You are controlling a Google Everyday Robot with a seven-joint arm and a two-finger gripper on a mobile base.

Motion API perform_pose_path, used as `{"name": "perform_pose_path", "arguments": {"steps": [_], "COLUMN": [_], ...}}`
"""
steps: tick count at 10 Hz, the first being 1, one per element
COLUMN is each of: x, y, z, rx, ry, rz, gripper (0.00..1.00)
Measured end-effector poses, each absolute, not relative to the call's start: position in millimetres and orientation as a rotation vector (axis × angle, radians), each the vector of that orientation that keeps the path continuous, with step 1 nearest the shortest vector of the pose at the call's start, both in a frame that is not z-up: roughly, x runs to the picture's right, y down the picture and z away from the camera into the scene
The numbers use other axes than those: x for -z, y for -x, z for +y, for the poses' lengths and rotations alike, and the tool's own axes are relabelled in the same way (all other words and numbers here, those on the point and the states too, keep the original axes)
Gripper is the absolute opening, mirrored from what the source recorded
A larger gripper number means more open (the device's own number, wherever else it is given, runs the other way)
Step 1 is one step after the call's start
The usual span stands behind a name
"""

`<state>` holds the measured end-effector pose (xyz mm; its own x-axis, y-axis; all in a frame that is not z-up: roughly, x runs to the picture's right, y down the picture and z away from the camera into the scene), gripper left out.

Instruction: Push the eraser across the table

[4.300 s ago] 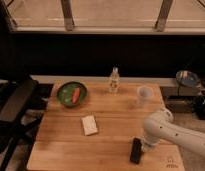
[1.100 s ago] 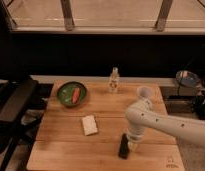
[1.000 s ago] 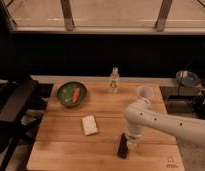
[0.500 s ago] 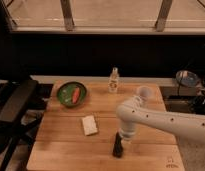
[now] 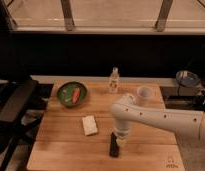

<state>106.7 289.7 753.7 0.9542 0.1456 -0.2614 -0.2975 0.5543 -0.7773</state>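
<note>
The eraser (image 5: 114, 145) is a small flat black block lying near the front edge of the light-brown wooden table (image 5: 61, 145), a little right of the middle. My gripper (image 5: 120, 140) points down at the end of the white arm and touches the eraser's right side. The arm reaches in from the right. A cream rectangular block (image 5: 89, 125) lies to the left of the eraser.
A green plate (image 5: 72, 93) with an orange item stands at the back left. A small clear bottle (image 5: 114, 80) stands at the back middle and a white cup (image 5: 144, 93) at the back right. A dark chair (image 5: 16, 107) is left of the table.
My gripper and the eraser have moved left together along the table's front part. The cream block and the other objects have stayed put.
</note>
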Motion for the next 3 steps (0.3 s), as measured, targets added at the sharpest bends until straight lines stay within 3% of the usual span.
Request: {"name": "perform_pose_path", "arguments": {"steps": [3], "x": [-754], "y": [-89], "z": [285], "rx": [-0.223], "ry": [0.955], "rz": [0.168], "gripper": [0.0]}}
